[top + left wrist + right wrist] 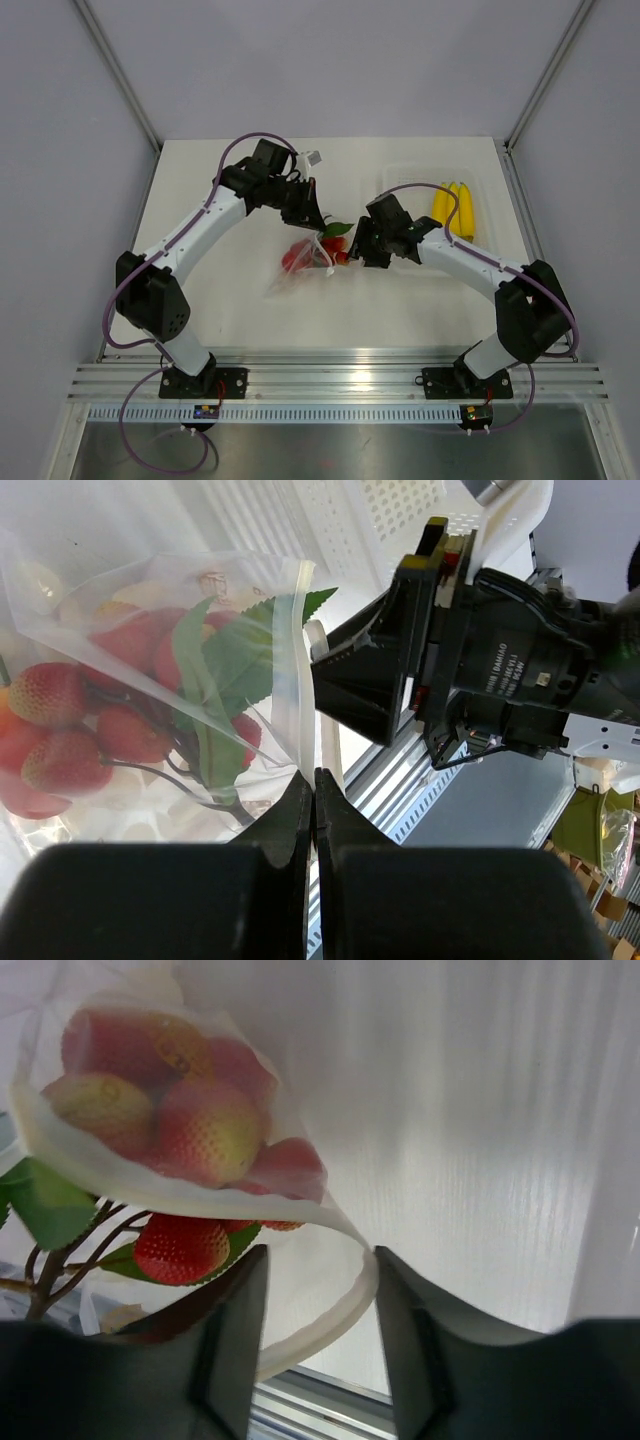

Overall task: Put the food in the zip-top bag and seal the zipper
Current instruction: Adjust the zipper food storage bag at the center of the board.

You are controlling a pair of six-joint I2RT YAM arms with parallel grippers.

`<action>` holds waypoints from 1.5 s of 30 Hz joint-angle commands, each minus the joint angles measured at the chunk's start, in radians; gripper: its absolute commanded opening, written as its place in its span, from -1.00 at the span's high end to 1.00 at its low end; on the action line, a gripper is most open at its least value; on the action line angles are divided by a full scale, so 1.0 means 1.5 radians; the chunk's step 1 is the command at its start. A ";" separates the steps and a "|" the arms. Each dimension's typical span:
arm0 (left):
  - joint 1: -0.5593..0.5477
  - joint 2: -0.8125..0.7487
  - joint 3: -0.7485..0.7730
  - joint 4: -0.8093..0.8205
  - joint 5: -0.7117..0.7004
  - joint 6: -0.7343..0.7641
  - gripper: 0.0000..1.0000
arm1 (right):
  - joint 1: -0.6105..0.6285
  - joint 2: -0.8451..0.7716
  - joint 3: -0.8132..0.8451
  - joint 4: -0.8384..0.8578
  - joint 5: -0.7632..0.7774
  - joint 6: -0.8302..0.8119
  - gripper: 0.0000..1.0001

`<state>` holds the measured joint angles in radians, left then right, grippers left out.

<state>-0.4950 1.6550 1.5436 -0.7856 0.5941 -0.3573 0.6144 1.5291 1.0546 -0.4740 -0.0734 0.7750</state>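
Strawberries in bag, bananas in tray

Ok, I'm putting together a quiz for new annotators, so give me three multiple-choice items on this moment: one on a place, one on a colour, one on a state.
1. Where are the yellow toy bananas?
A in the clear plastic zip-top bag
B in the clear rigid rectangular tray
C between the right fingers

2. What colour are the fruits inside the bag?
A red
B blue
C purple

3. How do the fingers of the left gripper stand?
A wide open
B shut on the bag's press-seal strip
C out of view

Answers:
1 B, the top view shows them in the tray at the far right.
2 A, red strawberry-like fruits show through the plastic.
3 B, the left wrist view shows them pinched together on the strip.
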 commanded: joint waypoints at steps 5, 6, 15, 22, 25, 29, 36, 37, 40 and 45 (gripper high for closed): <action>0.012 -0.046 -0.009 0.024 0.011 0.002 1.00 | -0.010 0.031 0.001 0.068 -0.010 0.036 0.54; 0.013 -0.048 -0.012 0.025 0.012 0.002 1.00 | -0.010 0.030 0.002 0.073 -0.009 0.039 0.72; 0.063 -0.079 0.025 0.006 0.011 -0.015 1.00 | -0.006 -0.058 0.213 -0.048 0.016 -0.040 1.00; 0.100 -0.078 -0.002 0.028 -0.001 -0.044 1.00 | -0.004 -0.011 0.236 -0.075 -0.015 -0.059 1.00; 0.100 -0.035 0.027 -0.013 0.015 -0.031 1.00 | -0.004 0.026 0.297 -0.119 -0.011 -0.081 1.00; 0.101 -0.064 0.102 -0.036 -0.001 -0.032 1.00 | -0.004 -0.020 0.383 -0.147 0.033 -0.092 1.00; 0.115 -0.062 0.038 0.004 0.009 -0.050 1.00 | -0.006 -0.032 0.295 -0.124 0.081 -0.108 1.00; 0.116 -0.057 0.030 0.010 0.009 -0.052 1.00 | -0.006 -0.021 0.258 -0.118 0.087 -0.104 1.00; 0.120 -0.053 0.022 0.013 -0.020 -0.047 1.00 | -0.010 -0.001 0.199 -0.110 0.105 -0.096 1.00; 0.146 -0.050 0.023 -0.006 -0.034 -0.028 1.00 | -0.020 -0.032 0.143 -0.091 0.120 -0.086 1.00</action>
<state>-0.3080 1.5929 1.5681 -0.8185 0.5613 -0.4160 0.6018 1.5204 1.2789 -0.6338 0.0505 0.6407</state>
